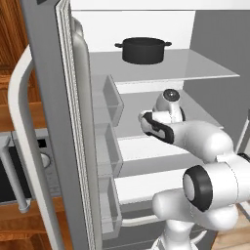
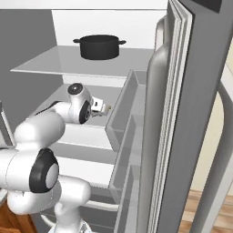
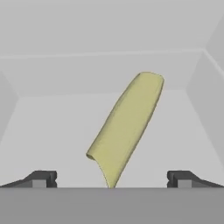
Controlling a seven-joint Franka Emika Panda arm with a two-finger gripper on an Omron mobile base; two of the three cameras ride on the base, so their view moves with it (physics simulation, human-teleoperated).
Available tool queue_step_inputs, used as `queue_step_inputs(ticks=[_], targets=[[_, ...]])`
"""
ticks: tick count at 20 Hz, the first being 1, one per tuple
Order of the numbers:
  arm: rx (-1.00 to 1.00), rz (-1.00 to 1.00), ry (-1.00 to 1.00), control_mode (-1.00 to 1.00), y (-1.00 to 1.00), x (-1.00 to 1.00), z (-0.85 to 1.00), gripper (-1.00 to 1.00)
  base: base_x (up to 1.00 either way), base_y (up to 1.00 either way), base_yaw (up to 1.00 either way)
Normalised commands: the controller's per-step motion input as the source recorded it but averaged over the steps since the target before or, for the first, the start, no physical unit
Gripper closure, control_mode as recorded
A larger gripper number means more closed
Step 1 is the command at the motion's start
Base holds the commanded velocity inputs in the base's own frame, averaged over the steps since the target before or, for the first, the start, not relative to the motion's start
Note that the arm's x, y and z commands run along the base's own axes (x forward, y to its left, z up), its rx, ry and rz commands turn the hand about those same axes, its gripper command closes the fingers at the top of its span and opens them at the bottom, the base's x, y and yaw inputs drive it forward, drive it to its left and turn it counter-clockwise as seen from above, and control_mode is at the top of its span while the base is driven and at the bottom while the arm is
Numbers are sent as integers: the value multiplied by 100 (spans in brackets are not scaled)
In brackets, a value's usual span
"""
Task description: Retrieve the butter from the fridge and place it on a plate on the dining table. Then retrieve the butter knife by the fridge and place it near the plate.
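The fridge (image 1: 53, 122) stands open, white inside with glass shelves. My arm reaches onto its middle shelf (image 2: 86, 132). In the hand view the butter (image 3: 127, 127), a pale yellow-olive stick, lies slanted on the white shelf floor. Its near end sits between my two fingertips (image 3: 43, 177), touching neither. My gripper (image 3: 112, 178) is open wide with nothing held. From the right base view the hand's tip (image 2: 103, 108) points right, toward the door bins.
A black pot (image 1: 143, 50) sits on the upper glass shelf above my hand. Door bins (image 1: 110, 102) line the left door, and those of the right door (image 2: 125, 113) lie close beside the wrist. Fridge walls close in the shelf on both sides.
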Motion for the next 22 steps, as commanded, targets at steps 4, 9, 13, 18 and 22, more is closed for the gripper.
queue_step_inputs(ticks=[4, 9, 13, 18, 22], targets=[[0, -12, 0, -100, 0, 80, -6, -100, 0, 0, 0], [0, -15, 0, -100, 0, 70, -4, -100, 0, 0, 0], [0, -10, 8, -100, 0, 17, -29, 100, 0, 0, 0], [0, -4, -4, -100, -4, -24, 0, 100, 0, 0, 0], [7, 0, -2, -100, -13, -95, 37, 100, 0, 0, 0]])
